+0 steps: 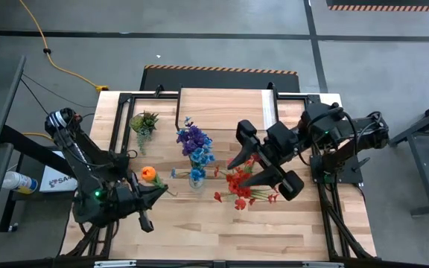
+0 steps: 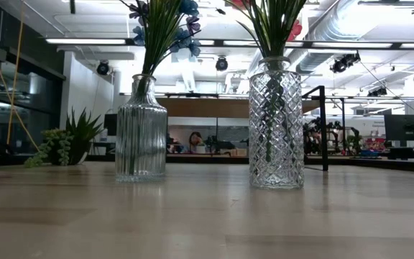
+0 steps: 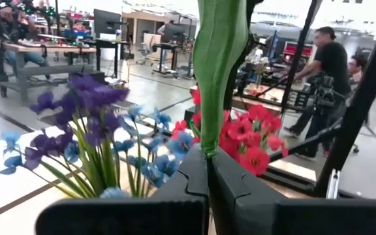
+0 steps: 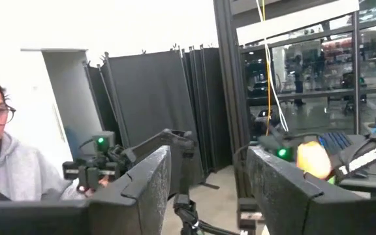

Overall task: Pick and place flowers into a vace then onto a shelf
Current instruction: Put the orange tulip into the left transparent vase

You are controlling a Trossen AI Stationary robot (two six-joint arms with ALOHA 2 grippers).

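My left gripper [image 1: 153,193] is at the near left, shut on the orange flower [image 1: 149,173]. Its bloom also shows in the right wrist view [image 4: 313,158]. A ribbed glass vase [image 2: 141,129] stands mid-table with purple and blue flowers [image 1: 194,143] in it. To its right a diamond-cut vase [image 2: 275,126] holds red flowers [image 1: 238,186]. My right gripper [image 1: 243,170] hovers open above the red flowers, with nothing between its fingers [image 4: 150,183]. The shelf [image 1: 222,104] stands at the far edge. My left gripper pinches the orange flower's green stem [image 3: 215,98] between its two shut fingers [image 3: 194,176]. The fingers come level from the table's left and lie across the stem. The bloom [image 1: 149,173] sits just beyond the fingers toward the far side, off the tabletop.
A small green potted plant [image 1: 144,121] stands at the far left, near the shelf's left end. Bare tabletop runs along the near edge. People and workbenches show in the room beyond the table.
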